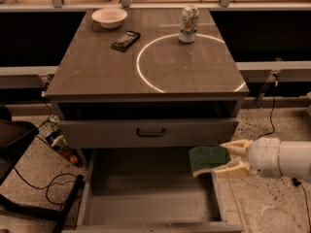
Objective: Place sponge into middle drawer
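Pincer (221,160): cream, two fingers clamped on the sponge (208,158), held level above the right-hand wall of the middle drawer (146,191). Wrist: white, cylindrical.

No text, brand, number or sign is legible. Can (189,24) on cabinet top (97,76): green and pale markings, lettering unreadable. Dark packet (125,40) near bowl (109,17): print unreadable. Gripper (219,160), at right edge of open middle drawer (146,208), clamps sponge (208,159); neither carries readable marks.
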You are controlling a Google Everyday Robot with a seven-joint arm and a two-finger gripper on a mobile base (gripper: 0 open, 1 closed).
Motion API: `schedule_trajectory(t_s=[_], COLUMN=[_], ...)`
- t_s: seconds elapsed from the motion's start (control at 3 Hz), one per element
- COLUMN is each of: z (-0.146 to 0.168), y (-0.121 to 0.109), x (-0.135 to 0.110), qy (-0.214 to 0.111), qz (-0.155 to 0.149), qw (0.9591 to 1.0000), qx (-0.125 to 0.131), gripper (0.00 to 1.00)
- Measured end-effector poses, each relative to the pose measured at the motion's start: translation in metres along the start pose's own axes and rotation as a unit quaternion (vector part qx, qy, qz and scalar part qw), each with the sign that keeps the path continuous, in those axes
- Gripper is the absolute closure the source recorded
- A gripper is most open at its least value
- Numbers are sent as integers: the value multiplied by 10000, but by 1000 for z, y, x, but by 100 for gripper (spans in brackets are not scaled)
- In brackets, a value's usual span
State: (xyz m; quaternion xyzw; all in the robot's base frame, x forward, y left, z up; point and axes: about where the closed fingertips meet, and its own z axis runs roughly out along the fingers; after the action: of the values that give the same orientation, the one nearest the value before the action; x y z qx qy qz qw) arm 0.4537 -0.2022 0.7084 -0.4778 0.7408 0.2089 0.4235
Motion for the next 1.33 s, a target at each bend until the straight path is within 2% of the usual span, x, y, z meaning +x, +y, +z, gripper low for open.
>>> schedule_trajectory(t_s=[0.33,0.67,1.0,1.33], z=[62,111,111,144], y=[45,87,87,77], x=[64,91,91,99], qy=[92,68,68,-50], qz=[582,924,924,1029], qw=[9976,9922,9922,9913], qx=[-365,-830,-831,-822], gripper=[100,100,100,100])
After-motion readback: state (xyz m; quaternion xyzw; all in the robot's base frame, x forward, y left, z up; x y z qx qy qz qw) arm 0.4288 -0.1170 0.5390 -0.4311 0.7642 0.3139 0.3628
